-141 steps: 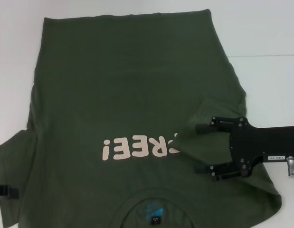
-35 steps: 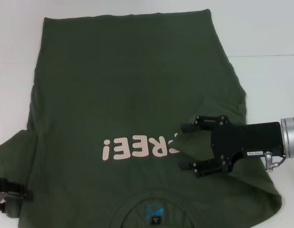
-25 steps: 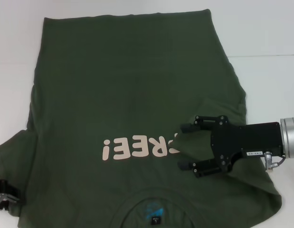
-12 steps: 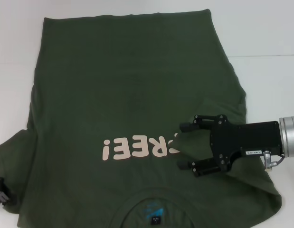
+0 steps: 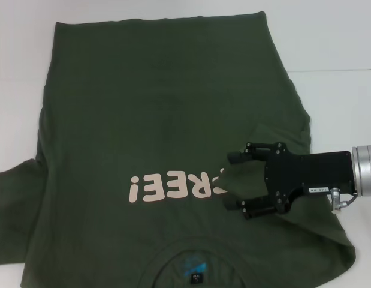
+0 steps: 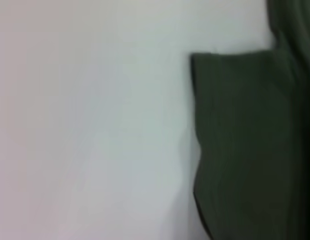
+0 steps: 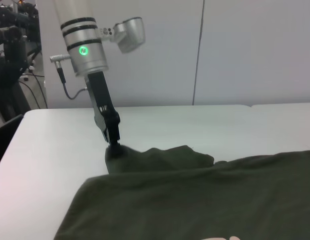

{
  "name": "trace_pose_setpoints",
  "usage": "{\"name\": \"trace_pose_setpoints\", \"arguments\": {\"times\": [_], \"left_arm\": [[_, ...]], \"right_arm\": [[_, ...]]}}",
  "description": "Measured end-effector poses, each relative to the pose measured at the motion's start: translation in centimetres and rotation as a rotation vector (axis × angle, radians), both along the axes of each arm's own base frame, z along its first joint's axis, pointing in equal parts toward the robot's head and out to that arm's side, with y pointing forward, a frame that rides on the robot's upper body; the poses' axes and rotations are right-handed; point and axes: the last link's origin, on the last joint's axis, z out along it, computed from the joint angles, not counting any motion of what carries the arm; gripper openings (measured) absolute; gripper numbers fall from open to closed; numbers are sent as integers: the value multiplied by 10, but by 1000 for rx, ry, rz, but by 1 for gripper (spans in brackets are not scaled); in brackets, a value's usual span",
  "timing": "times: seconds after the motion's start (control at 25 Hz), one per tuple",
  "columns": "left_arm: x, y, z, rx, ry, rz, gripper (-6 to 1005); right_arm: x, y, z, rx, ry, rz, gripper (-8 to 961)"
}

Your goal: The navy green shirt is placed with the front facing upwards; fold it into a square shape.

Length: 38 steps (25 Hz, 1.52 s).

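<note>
Navy green shirt (image 5: 155,120) spread front-up on white tabletop (image 5: 335,42), filling most of the head view. Dark olive cloth; pale pinkish lettering "FREE!" (image 5: 173,187) reads upside down from the head camera, so the collar lies at the near edge. Round collar (image 5: 197,264) with small blue neck label (image 5: 197,278); collar cut off by the frame's lower edge. Hem lies at the far side, fairly flat. Robot's-left sleeve (image 5: 14,198) lies out flat on the tabletop, its tip cut by the frame edge. Robot's-right sleeve is folded inward over the chest; its cloth covers the first letter of the lettering.

Right end effector (image 5: 234,181) reaches in from the right, over the folded sleeve, just beside the lettering. Fingers stand apart, fully open, sleeve cloth lying between them; they pinch none of it.

Left end effector (image 7: 114,145) shows only in the right wrist view, farther off: pointing down, tip touching the edge of the left sleeve at the tabletop. Finger spread cannot be made out there. Left wrist view gives blurred green cloth (image 6: 245,145) against white tabletop, no fingers in view.
</note>
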Motion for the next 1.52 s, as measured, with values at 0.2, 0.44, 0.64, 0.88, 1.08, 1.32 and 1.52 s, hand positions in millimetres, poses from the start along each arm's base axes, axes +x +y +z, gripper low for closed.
{"name": "trace_pose_setpoints", "arguments": {"times": [0.2,0.44,0.64,0.88,1.08,1.32,1.52], "left_arm": [[-7,3,12,64,62,-20,2],[-14,14,29,162,136,-37,2],[-19,18,40,219,174,-41,3],[-21,20,49,252,197,-49,3],[-19,19,52,252,199,-51,3],[15,24,36,162,24,-112,2],[61,40,17,164,-273,-261,3]], "right_arm": [[-1,2,-1,5,0,-7,915],[-1,1,-5,-5,9,-19,915],[0,1,-7,-9,17,-32,916],[0,3,-10,-7,25,-48,915],[-2,4,-12,-12,28,-46,915],[-4,7,-12,-3,23,-45,915],[-2,8,-14,1,20,-52,916]]}}
